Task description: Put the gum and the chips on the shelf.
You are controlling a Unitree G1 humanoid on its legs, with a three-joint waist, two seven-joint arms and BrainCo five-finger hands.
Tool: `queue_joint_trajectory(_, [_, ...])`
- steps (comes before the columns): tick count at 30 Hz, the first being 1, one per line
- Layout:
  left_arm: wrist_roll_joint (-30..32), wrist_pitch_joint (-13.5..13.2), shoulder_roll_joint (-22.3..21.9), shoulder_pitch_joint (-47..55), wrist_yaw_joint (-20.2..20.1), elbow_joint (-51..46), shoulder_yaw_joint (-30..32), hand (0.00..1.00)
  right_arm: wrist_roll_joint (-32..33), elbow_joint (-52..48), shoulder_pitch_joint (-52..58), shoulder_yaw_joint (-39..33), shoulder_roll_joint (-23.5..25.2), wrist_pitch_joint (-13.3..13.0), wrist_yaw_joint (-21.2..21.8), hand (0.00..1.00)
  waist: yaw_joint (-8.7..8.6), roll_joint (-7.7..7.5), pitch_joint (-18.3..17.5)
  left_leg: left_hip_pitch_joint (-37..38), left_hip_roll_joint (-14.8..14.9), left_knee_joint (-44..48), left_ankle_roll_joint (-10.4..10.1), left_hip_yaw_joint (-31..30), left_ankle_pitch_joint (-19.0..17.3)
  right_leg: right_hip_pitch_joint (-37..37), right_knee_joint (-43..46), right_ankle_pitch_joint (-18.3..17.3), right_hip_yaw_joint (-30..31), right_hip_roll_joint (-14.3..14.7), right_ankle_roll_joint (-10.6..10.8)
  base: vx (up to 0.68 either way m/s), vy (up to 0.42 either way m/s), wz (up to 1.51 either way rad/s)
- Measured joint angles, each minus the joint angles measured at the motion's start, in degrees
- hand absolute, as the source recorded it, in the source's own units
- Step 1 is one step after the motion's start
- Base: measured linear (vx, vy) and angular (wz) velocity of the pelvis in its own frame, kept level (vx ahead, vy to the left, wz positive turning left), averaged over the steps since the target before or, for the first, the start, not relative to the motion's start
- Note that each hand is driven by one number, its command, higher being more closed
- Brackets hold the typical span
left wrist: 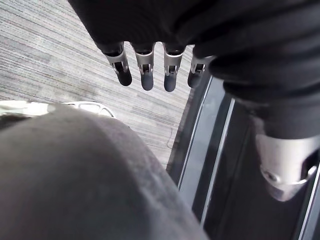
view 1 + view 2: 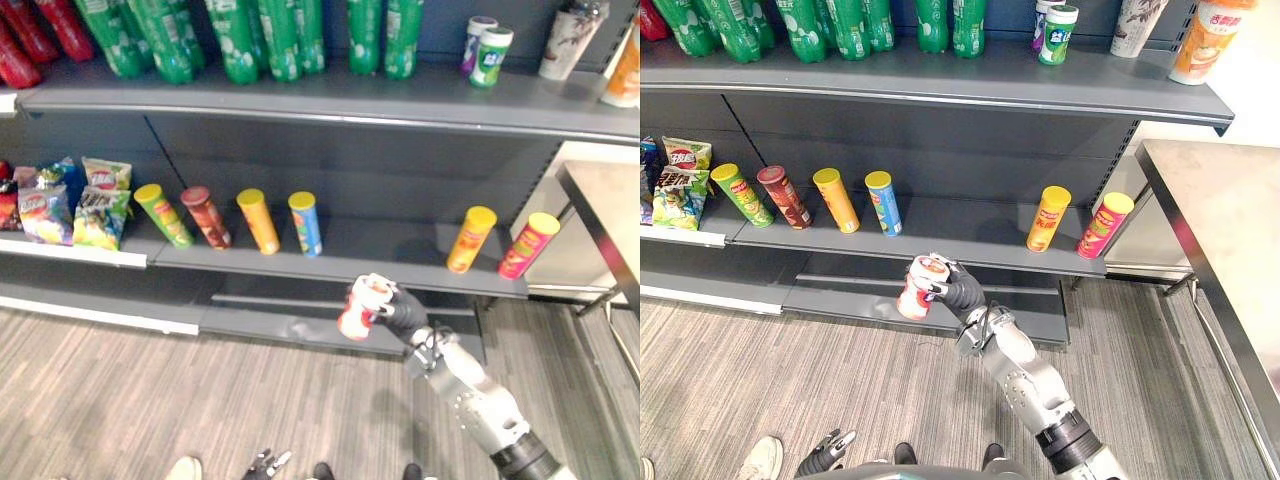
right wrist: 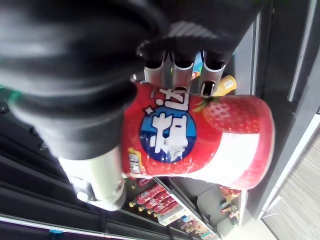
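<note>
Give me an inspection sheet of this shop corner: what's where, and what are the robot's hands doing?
Surface: grey metal shelf, with open space between the tubes on it.
Job's things: red-and-white strawberry-print tube, held in the air in front of the shelving, about level with that shelf and not yet on it.
Clutter: six chip tubes and colourful snack bags on that shelf; green plastic bottles and two small capped tubs on the upper shelf.
Hands: right hand curled round the tube; left hand low by the floor, fingers relaxed, holding nothing.
Cables: nothing seen.
Surroundings: grey striped carpet; steel table at the right.
</note>
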Motion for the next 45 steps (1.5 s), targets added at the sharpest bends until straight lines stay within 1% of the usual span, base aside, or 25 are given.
queue_joint_trajectory(4, [0.0, 0.2, 0.0, 0.0, -0.5, 0.0, 0.0, 0.00, -0.1, 0.0, 0.7, -0.1, 0.0, -1.0, 0.0, 1.00, -0.03, 0.02, 0.0, 0.0, 0.0, 0.0, 0.0, 0.0, 0.0, 0.0, 0.0, 0.0, 0.0, 0.0, 0.0, 0.00, 0.000, 0.00])
queue_joint_trajectory(9, [0.0, 2.1, 0.0, -0.1, -1.2, 0.0, 0.0, 0.00, -0.2, 0.0, 3.7, -2.5, 0.6, -3.5, -0.8, 1.00, -0.71, 0.30, 0.0, 0.0, 0.0, 0.0, 0.0, 0.0, -0.2, -0.2, 0.6, -0.6, 0.0, -0.1, 0.2, 0.00, 0.000, 0.00])
queue_joint_trajectory(13, [0.0, 3.7, 0.2, -0.3, -2.6, 0.4, -0.5, 0.00, -2.3, -0.3, 6.4, -5.8, 0.4, -6.2, -2.1, 1.00, -1.67, 0.41, 0.0, 0.0, -0.1, 0.0, -0.1, 0.0, -0.4, -2.8, 6.1, -3.6, 0.3, -0.7, 0.0, 0.01, -0.004, -0.02])
queue_joint_trajectory(16, [0.0, 3.9, 0.6, -0.6, -2.9, 0.8, -1.6, 0.00, -2.3, -0.3, 7.2, -7.7, 0.4, -7.3, -2.9, 1.00, -2.40, 0.38, 0.0, 0.0, -0.2, 0.2, -0.2, -0.1, -0.4, -5.1, 10.8, -6.1, 0.4, -1.4, -0.4, 0.05, -0.047, 0.03])
queue_joint_trajectory(17, [0.0, 4.0, 1.0, -0.8, -2.9, 1.0, -2.2, 0.00, -2.3, -0.3, 7.2, -8.6, 0.4, -8.1, -3.4, 1.00, -2.85, 0.31, 0.0, 0.2, -0.3, 0.4, -0.4, -0.1, -0.5, -6.1, 13.5, -8.0, 0.5, -1.9, -0.6, 0.07, -0.078, 0.02])
queue_joint_trajectory(19, [0.0, 4.6, 1.3, -1.1, -2.9, 1.1, -2.3, 0.00, -2.3, -0.3, 7.3, -9.2, 0.4, -8.6, -3.8, 1.00, -2.98, 0.15, 0.1, 0.2, 0.0, 1.9, -1.0, -0.1, -1.3, -6.8, 15.3, -9.4, 0.6, -2.0, -0.9, 0.08, -0.110, -0.02])
queue_joint_trajectory(20, [0.0, 4.8, 1.3, -1.2, -2.9, 1.1, -2.3, 0.00, -2.4, -0.3, 7.3, -9.3, 0.4, -8.7, -3.8, 1.00, -2.98, -0.06, 0.3, -0.9, 0.9, 5.5, -1.4, 0.0, -3.2, -6.7, 16.1, -10.2, 0.7, -1.9, -1.2, 0.08, -0.177, -0.13])
queue_joint_trajectory(21, [-0.7, 4.9, 1.3, -1.1, -3.0, 1.1, -2.1, 0.00, -2.6, -0.3, 7.6, -9.2, 0.3, -8.7, -3.7, 1.00, -2.94, 0.22, 0.4, -3.7, 3.7, 14.7, -1.8, 0.0, -7.0, -6.0, 16.2, -11.9, 1.2, -0.8, -2.0, 0.09, -0.188, -0.22])
queue_joint_trajectory(22, [-1.9, 4.9, 1.3, -1.1, -3.1, 1.1, -2.0, 0.00, -2.8, -0.2, 7.7, -8.9, 0.4, -8.7, -3.7, 1.00, -2.87, 0.27, 0.5, -6.3, 5.9, 22.3, -1.8, -0.1, -8.5, -5.6, 16.4, -12.4, 1.6, -0.2, -2.5, 0.08, -0.197, -0.26])
queue_joint_trajectory(23, [-2.9, 4.6, 1.3, -1.1, -2.9, 1.0, -1.4, 0.00, -2.8, -0.2, 8.0, -8.7, 0.4, -8.7, -3.6, 1.00, -2.80, 0.19, 0.5, -8.4, 7.3, 27.6, -1.5, -0.3, -8.6, -5.4, 16.7, -12.6, 2.0, 0.1, -2.9, 0.09, -0.195, -0.32])
queue_joint_trajectory(24, [-6.1, 4.5, 1.1, -1.4, -3.0, 0.9, -0.7, 0.00, -2.8, -0.2, 8.5, -8.6, 0.2, -8.7, -3.1, 1.00, -2.78, 0.58, 1.0, -11.5, 9.7, 36.7, -0.4, -1.1, -7.8, -4.3, 16.9, -13.2, 2.7, 0.8, -3.5, 0.12, -0.201, -0.49])
queue_joint_trajectory(25, [-8.7, 4.6, 0.5, -1.3, -3.0, 0.7, -0.5, 0.00, -3.0, -0.2, 8.8, -8.6, 0.0, -8.7, -2.4, 1.00, -2.76, 1.36, 1.7, -12.8, 10.9, 42.7, 0.5, -4.0, -6.1, -3.0, 17.4, -13.9, 4.1, 1.6, -4.0, 0.12, -0.138, -0.58])
queue_joint_trajectory(26, [-9.2, 4.4, 0.1, -1.1, -2.7, 0.4, -0.3, 0.00, -3.6, -0.3, 8.9, -8.7, 0.0, -8.8, -2.1, 1.00, -2.75, 1.43, 2.0, -13.5, 11.0, 45.0, 0.6, -5.8, -4.8, -2.5, 17.6, -14.2, 5.1, 1.8, -4.3, 0.13, -0.080, -0.70])
queue_joint_trajectory(27, [-10.4, 4.1, 0.0, -1.1, -2.4, 0.0, 0.2, 0.00, -4.0, -0.3, 9.3, -8.7, 0.4, -8.8, -1.3, 1.00, -2.61, 0.89, 2.6, -15.4, 10.5, 48.6, 0.1, -8.1, -2.2, -1.9, 17.8, -14.6, 6.8, 1.8, -5.0, 0.15, -0.051, -0.71])
queue_joint_trajectory(28, [-10.4, 3.9, -0.1, -1.1, -2.6, -0.1, 0.0, 0.00, -4.4, -0.3, 9.4, -8.7, 0.3, -9.0, -1.2, 1.00, -2.67, 1.08, 2.5, -15.9, 9.1, 48.5, -0.3, -10.0, -4.7, -1.8, 17.9, -14.9, 8.5, 1.7, -5.4, 0.17, -0.040, -0.69])
queue_joint_trajectory(29, [-10.4, 3.8, -0.2, -1.2, -2.8, -0.1, -0.2, 0.00, -4.5, -0.3, 9.4, -8.8, 0.4, -9.2, -1.2, 1.00, -2.71, 1.18, 2.6, -16.1, 8.6, 47.5, -0.5, -10.7, -6.3, -1.8, 17.9, -15.0, 9.3, 1.7, -5.6, 0.19, -0.015, -0.69])
queue_joint_trajectory(30, [-10.3, 3.8, -0.2, -1.1, -3.2, -0.1, -0.4, 0.00, -4.5, -0.3, 9.4, -9.0, 0.4, -9.6, -1.3, 1.00, -2.71, 1.14, 2.8, -16.2, 7.3, 44.4, -1.0, -11.6, -8.4, -1.7, 17.8, -15.1, 10.8, 1.7, -5.7, 0.19, 0.008, -0.65])
queue_joint_trajectory(31, [-10.3, 3.8, -0.1, -1.0, -3.4, -0.1, -0.4, 0.00, -4.5, -0.2, 9.4, -9.0, 0.4, -10.3, -1.4, 1.00, -2.71, 0.90, 3.2, -16.2, 6.1, 40.6, -1.4, -12.7, -9.1, -1.4, 17.8, -15.1, 12.2, 1.7, -5.7, 0.20, 0.021, -0.63])
queue_joint_trajectory(35, [-10.4, 4.0, 0.1, -1.1, -3.2, 0.1, -0.4, 0.00, -4.5, -0.1, 8.7, -8.3, 0.4, -11.3, -1.3, 1.00, -2.70, 0.68, 3.5, -16.1, 4.2, 29.1, -1.8, -16.2, -8.5, 0.3, 17.8, -15.6, 16.0, 2.4, -5.0, 0.28, 0.115, -0.61])
queue_joint_trajectory(37, [-10.4, 4.3, 0.1, -1.2, -3.2, 0.6, -0.4, 0.00, -4.5, -0.1, 8.3, -8.2, 0.4, -11.6, -1.0, 1.00, -2.83, 0.95, 3.5, -15.7, 4.0, 23.7, -1.9, -17.6, -5.0, 0.4, 18.4, -16.3, 17.6, 2.7, -3.8, 0.29, 0.207, -0.77])
queue_joint_trajectory(38, [-10.1, 4.2, -0.3, -1.1, -3.1, 1.1, -0.5, 0.00, -4.5, 0.0, 8.3, -8.4, 0.4, -11.8, -0.6, 1.00, -2.85, 1.90, 3.6, -14.6, 4.4, 21.5, -2.8, -18.1, -1.3, 0.5, 19.2, -17.4, 18.5, 3.2, -2.1, 0.28, 0.261, -0.55])
queue_joint_trajectory(39, [-9.9, 3.9, 0.2, -1.9, -3.3, 2.4, -0.8, 0.00, -4.5, 0.4, 8.6, -8.5, 0.5, -11.8, -0.3, 1.00, -3.27, 1.25, 3.9, -13.1, 3.5, 21.2, -3.6, -17.8, -3.8, 1.1, 19.6, -18.2, 19.2, 2.1, -1.2, 0.25, 0.270, -0.42])
queue_joint_trajectory(41, [-9.1, 3.7, 1.5, -3.4, -3.2, 3.9, -1.0, 0.00, -4.5, 0.4, 9.4, -8.2, 1.0, -11.8, 0.2, 1.00, -3.25, -0.70, 4.1, -13.0, 1.6, 21.1, -2.5, -16.6, -4.6, 1.0, 19.3, -18.2, 18.9, -0.3, -0.8, 0.17, 0.240, -0.12])
queue_joint_trajectory(43, [-8.3, 3.7, 1.9, -4.5, -3.2, 5.6, -1.7, 0.00, -4.5, 0.4, 10.1, -7.7, 1.6, -11.8, 0.5, 1.00, -2.99, -1.19, 4.0, -12.9, 0.0, 21.0, -1.3, -15.5, -5.4, 1.2, 18.3, -17.3, 18.4, -2.2, 0.7, 0.12, 0.223, -0.05])
queue_joint_trajectory(45, [-7.8, 3.6, 2.0, -4.6, -3.4, 5.7, -2.4, 0.00, -4.5, 0.4, 10.2, -7.2, 2.5, -11.8, 0.7, 1.00, -2.94, -1.22, 3.9, -12.0, -1.1, 19.9, -1.0, -15.0, -5.6, 1.8, 17.4, -16.3, 17.8, -3.6, 2.2, 0.06, 0.161, -0.06])
